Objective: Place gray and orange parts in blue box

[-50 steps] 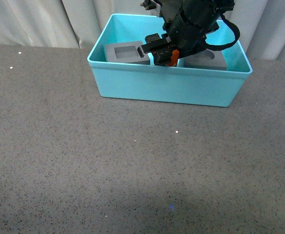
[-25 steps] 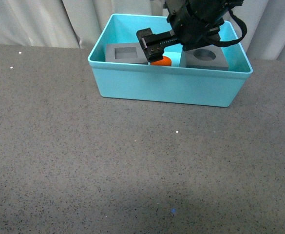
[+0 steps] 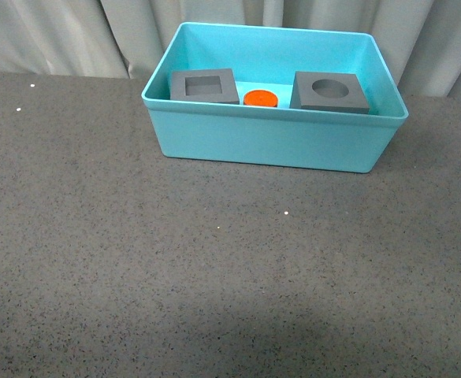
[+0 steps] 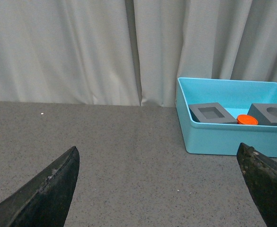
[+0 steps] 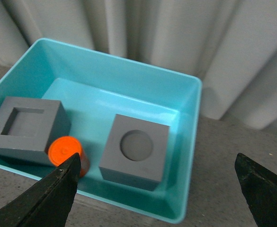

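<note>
My arms are out of the front view. In the wrist views only my dark fingertips show at the lower corners, set wide apart and holding nothing, on my left gripper point(image 4: 159, 189) and my right gripper point(image 5: 159, 189) alike. The blue box point(image 3: 269, 142) sits far across the table point(image 3: 175, 268), its near wall hiding the parts' lower halves. Inside, the square-recess cube point(image 3: 204, 85) is left, the round-recess cube point(image 3: 330, 91) right, and the orange cylinder point(image 3: 259, 98) upright between them.
</note>
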Controlling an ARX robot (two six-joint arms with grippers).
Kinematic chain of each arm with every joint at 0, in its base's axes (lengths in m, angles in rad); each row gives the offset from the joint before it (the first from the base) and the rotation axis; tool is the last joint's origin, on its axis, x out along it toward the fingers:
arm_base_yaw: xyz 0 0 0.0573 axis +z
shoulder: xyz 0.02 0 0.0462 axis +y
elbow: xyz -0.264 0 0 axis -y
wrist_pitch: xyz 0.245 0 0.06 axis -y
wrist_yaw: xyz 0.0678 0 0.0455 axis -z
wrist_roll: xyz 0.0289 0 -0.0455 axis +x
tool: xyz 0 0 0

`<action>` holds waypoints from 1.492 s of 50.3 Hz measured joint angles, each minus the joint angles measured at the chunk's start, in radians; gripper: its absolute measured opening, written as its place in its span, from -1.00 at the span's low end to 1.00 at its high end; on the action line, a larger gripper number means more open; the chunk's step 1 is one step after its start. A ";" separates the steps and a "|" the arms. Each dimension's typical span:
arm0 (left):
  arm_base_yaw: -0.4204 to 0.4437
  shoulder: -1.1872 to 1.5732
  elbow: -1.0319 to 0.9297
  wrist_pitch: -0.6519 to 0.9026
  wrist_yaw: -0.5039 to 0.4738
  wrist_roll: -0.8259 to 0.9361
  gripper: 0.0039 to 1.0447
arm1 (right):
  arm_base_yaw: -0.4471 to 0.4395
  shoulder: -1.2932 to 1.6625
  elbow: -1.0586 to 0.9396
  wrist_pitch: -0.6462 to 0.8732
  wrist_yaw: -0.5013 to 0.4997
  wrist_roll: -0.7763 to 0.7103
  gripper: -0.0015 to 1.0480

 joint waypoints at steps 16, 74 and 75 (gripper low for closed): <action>0.000 0.000 0.000 0.000 0.000 0.000 0.88 | -0.092 -0.398 -0.467 0.105 0.171 -0.004 0.81; 0.000 -0.001 0.000 0.000 0.000 0.000 0.88 | -0.294 -1.080 -1.003 0.354 -0.119 0.028 -0.99; 0.000 -0.001 0.000 0.000 0.000 0.000 0.88 | -0.294 -1.096 -1.003 0.343 -0.119 0.028 -0.99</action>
